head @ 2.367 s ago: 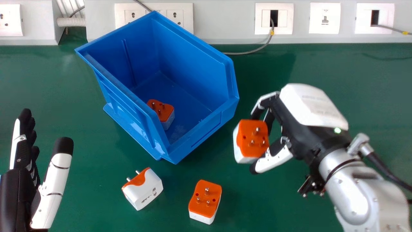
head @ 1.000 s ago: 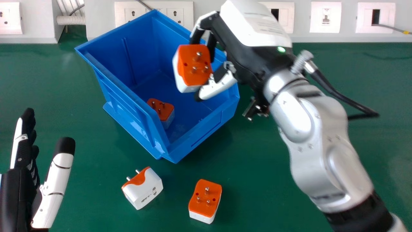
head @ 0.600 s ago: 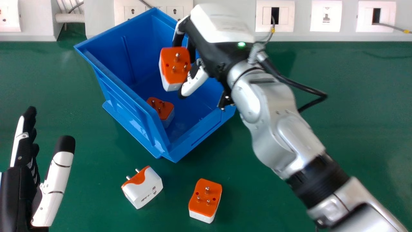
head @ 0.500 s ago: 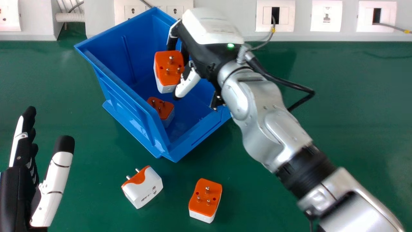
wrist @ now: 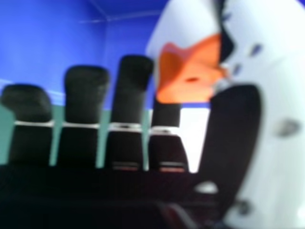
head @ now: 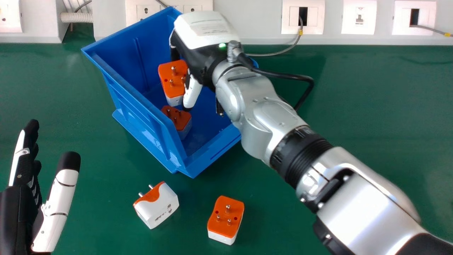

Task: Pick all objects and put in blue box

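The right hand (head: 201, 39) is over the blue storage bin (head: 136, 122), partly closed, its thumb and fingers pinching an orange-and-white three-pin plug adapter (head: 172, 76); the right hand view is blurred, but the adapter seems to sit between the thumb and the nearest finger, the other fingers nearly straight. Lines of print run across the white shell on the back of this hand, too small to read. The held adapter's orange pin face is turned up to the head camera, inside the bin's outline. Just beside it lies a second three-pin adapter (head: 179, 120), on the bin floor near the side wall, pins up. Outside the bin, on the green tabletop (head: 354, 106), a white adapter with an orange pin end (head: 162, 209) rests tilted, two pins showing and small illegible marks on its side. Near it, apart from it, stands a pins-up adapter (head: 226, 216). The left hand (head: 55, 209) is at the view's left edge, fingers straight and holding nothing. Wall sockets (head: 144, 13) line the white trunking behind the bin.
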You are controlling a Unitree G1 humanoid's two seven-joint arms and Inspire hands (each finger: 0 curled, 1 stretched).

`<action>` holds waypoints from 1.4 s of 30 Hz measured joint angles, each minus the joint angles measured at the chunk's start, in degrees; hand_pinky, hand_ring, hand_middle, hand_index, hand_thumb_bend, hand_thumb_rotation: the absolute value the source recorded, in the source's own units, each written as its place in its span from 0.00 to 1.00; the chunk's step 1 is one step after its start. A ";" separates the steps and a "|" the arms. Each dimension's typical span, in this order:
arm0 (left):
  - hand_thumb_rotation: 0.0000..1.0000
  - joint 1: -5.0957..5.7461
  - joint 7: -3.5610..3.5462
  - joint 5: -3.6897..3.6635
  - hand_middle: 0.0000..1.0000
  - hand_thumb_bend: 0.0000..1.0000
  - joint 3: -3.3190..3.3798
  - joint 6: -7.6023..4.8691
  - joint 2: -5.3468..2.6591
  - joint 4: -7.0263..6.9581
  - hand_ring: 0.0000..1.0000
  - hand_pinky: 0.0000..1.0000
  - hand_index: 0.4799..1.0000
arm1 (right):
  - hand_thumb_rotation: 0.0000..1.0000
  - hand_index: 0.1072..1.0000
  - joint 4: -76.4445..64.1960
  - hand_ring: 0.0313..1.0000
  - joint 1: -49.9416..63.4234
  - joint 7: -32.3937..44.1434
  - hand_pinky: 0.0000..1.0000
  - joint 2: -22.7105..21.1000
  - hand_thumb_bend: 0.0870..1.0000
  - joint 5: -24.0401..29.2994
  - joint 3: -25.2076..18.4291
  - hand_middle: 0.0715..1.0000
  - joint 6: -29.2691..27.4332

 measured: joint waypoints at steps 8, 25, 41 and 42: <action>0.82 0.80 -0.08 -0.04 1.00 0.63 -0.89 -0.12 -0.31 0.00 1.00 1.00 0.97 | 0.00 0.42 6.84 0.36 -3.29 -3.18 0.07 0.35 0.47 -1.31 4.30 0.44 -3.64; 0.82 2.13 0.19 0.60 1.00 0.64 -1.26 -1.89 -0.83 1.01 1.00 1.00 1.00 | 0.00 0.42 8.73 0.39 -3.20 -5.20 0.15 1.32 0.47 -0.25 5.24 0.45 -4.01; 0.81 2.22 0.90 0.84 1.00 0.64 -1.52 -1.89 -0.94 0.84 1.00 0.98 1.00 | 0.00 0.43 8.72 0.38 -1.76 -6.52 0.22 1.17 0.47 2.14 4.06 0.42 -5.02; 0.81 2.20 0.97 0.89 1.00 0.64 -1.52 -1.89 -0.94 0.84 1.00 0.98 1.00 | 0.07 0.46 8.72 0.41 -1.74 -6.49 0.26 1.13 0.51 2.02 4.33 0.46 -4.90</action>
